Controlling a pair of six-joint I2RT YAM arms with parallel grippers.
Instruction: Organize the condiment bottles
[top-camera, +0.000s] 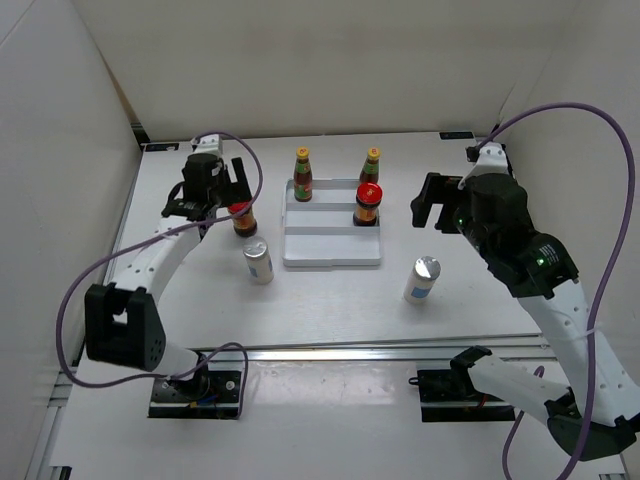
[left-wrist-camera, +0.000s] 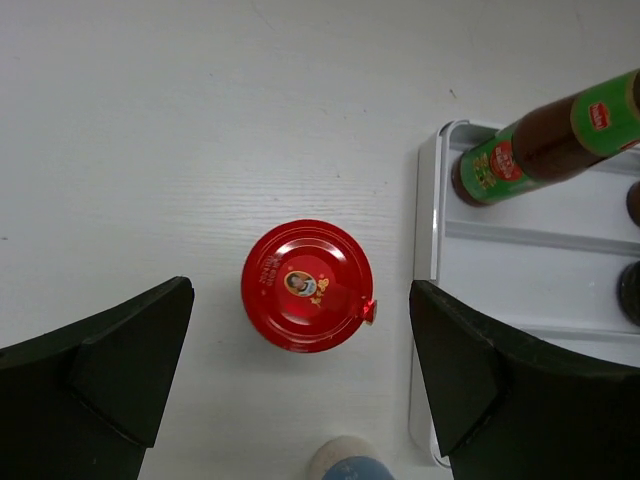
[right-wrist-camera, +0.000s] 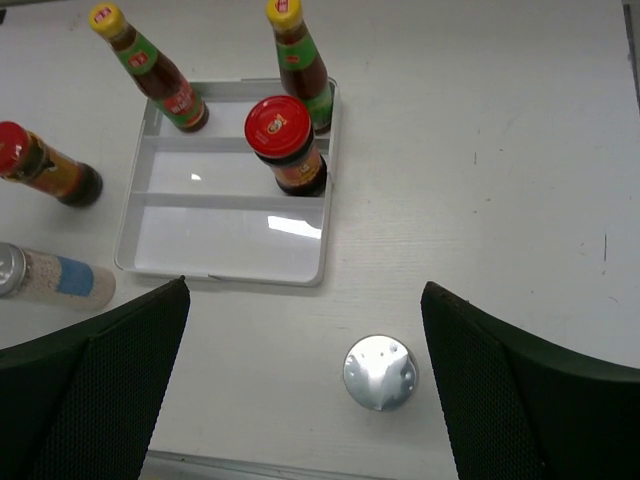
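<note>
Now: left gripper (left-wrist-camera: 302, 330) fully spread, empty, hovering over red-lidded jar (left-wrist-camera: 306, 285) just left of white tray (left-wrist-camera: 428, 250). Drop straight, centred; grip below lid, clear of tray rim. Right gripper (right-wrist-camera: 305, 292) spread, empty.

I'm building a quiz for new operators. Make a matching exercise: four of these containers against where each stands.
1 left sauce bottle
2 right red-lidded jar
3 left red-lidded jar
4 right shaker

a table, right of the white tray
b tray's back step
c table, left of the tray
d tray's middle step

Pairs: 1-b, 2-d, 3-c, 4-a
</note>
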